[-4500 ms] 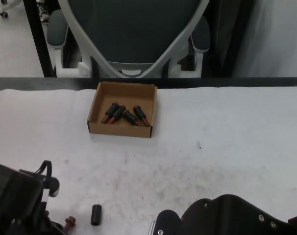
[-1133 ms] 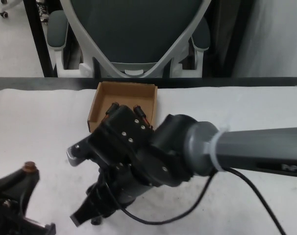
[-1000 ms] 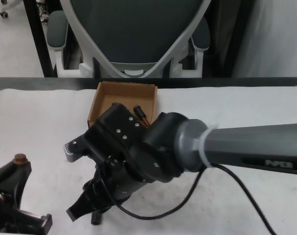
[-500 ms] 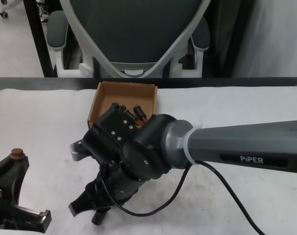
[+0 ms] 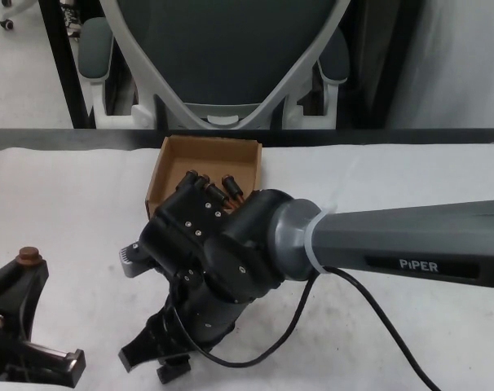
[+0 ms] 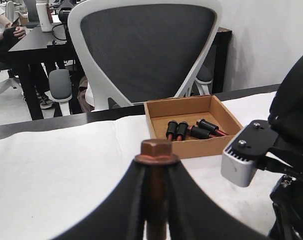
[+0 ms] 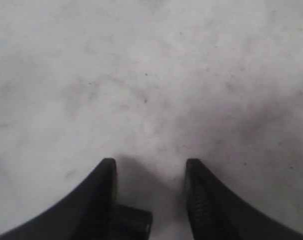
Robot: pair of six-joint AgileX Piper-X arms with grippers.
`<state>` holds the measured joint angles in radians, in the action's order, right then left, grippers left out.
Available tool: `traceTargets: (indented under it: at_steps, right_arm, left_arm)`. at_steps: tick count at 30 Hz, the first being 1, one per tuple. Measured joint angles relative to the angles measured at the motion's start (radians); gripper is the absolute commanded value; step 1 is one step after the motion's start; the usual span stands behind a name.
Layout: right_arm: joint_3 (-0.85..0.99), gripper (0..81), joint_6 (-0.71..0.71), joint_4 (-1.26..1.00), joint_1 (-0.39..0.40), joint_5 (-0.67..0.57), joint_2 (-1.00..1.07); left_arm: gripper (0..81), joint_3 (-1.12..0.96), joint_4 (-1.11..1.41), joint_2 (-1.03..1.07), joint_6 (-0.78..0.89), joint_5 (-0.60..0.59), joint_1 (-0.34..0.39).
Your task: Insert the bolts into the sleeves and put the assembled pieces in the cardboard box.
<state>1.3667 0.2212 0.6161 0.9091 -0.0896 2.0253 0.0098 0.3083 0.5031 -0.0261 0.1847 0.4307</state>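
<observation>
Sleeve (image 7: 134, 220) sat off-centre inside the wide-open right hand (image 7: 150, 165), so closing could've kicked it away or grabbed it crooked. Left hand (image 6: 156, 172) gripped the bolt (image 6: 156, 149) upright.

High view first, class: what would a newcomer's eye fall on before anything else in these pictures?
The right arm dominates, reaching across the bench's middle, with the right gripper open low over the white surface and a black sleeve between its fingers. At the near left, the left gripper holds a copper bolt upright. Behind, the cardboard box holds four assembled pieces.
</observation>
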Motion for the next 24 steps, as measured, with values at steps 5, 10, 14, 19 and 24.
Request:
traceTargets:
  at_steps: [5, 10, 14, 19, 24]
  right_arm:
    - [0.030, 42.3, -0.221, 0.139, 0.002, -0.001, 0.000]
    - [0.036, 42.3, -0.406, 0.250, 0.004, 0.059, -0.011]
    - [0.047, 42.3, -0.466, 0.265, 0.007, 0.068, -0.044]
    - [0.068, 42.3, -0.575, 0.311, 0.020, 0.068, -0.120]
    - [0.072, 42.3, -0.681, 0.427, 0.047, 0.068, -0.175]
  left_arm:
    - [0.8, 0.000, 0.000, 0.000, 0.000, 0.000, 0.000]
    - [0.8, 0.000, 0.000, 0.000, 0.000, 0.000, 0.000]
    - [0.8, 0.000, 0.000, 0.000, 0.000, 0.000, 0.000]
    - [0.8, 0.000, 0.000, 0.000, 0.000, 0.000, 0.000]
    - [0.8, 0.000, 0.000, 0.000, 0.000, 0.000, 0.000]
